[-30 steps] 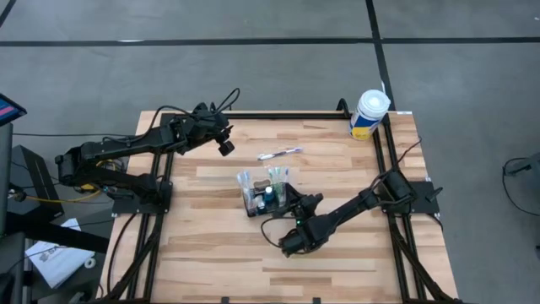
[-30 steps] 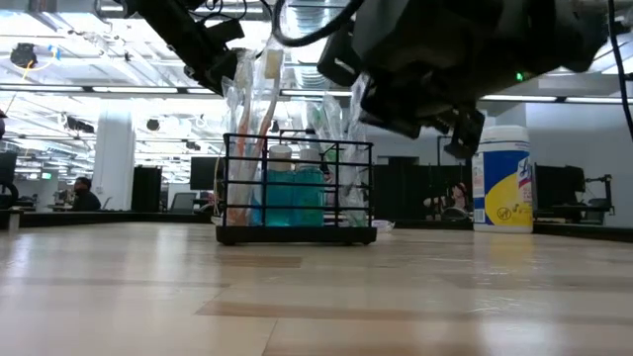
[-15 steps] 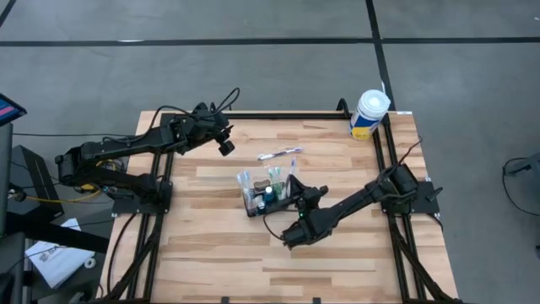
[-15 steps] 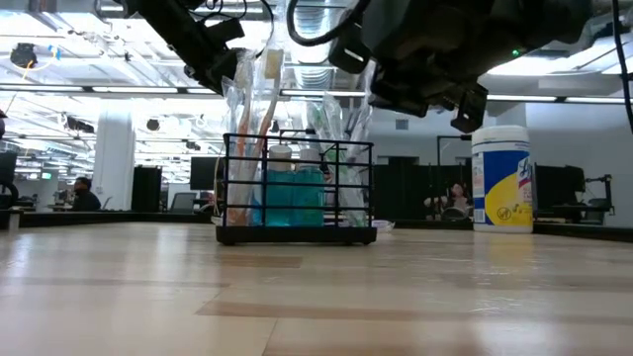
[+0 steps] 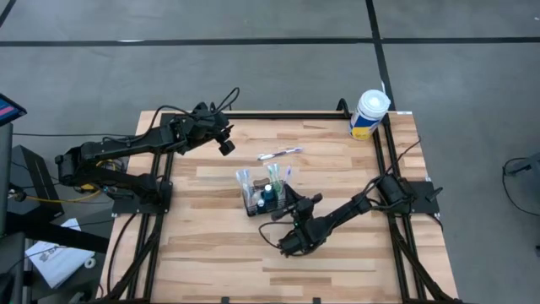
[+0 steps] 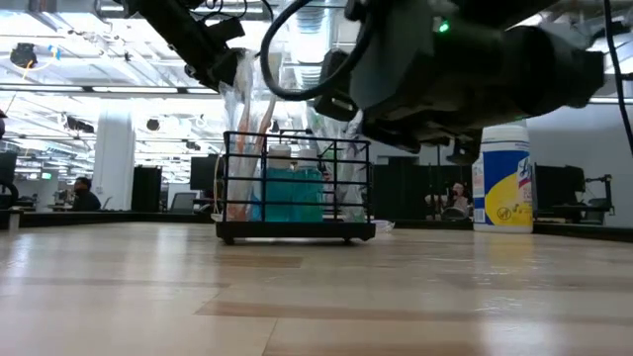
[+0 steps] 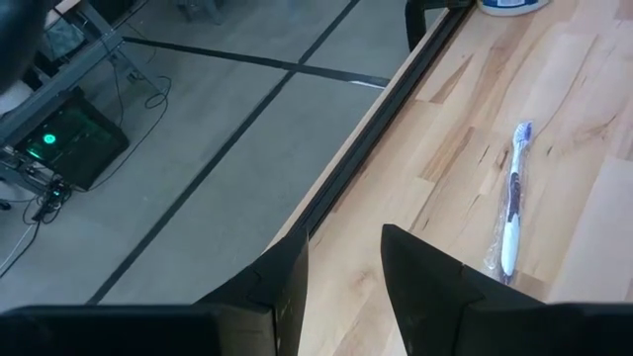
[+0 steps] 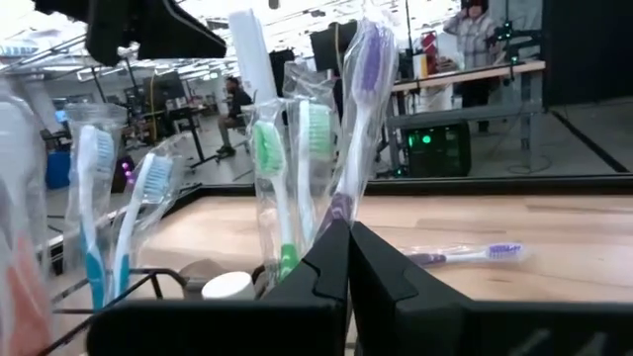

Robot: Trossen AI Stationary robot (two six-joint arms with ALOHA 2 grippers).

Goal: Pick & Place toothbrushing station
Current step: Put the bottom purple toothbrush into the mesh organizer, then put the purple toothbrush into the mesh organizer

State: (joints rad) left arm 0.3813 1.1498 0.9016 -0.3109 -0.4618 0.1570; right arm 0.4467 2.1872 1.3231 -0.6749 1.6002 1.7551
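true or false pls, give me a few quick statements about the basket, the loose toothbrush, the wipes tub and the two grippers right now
1. The black wire basket stands upright near the table's middle. True.
2. A loose toothbrush lies on the wood outside the basket. True.
3. The wipes tub lies tipped over beside the basket. False: it stands upright at a far corner of the table, well apart from the basket.
4. The right gripper is wide open. False: its fingers are shut, close by the basket.
5. The left gripper holds the loose toothbrush. False: it hovers apart from it, holding nothing.
6. The basket holds several wrapped toothbrushes. True.
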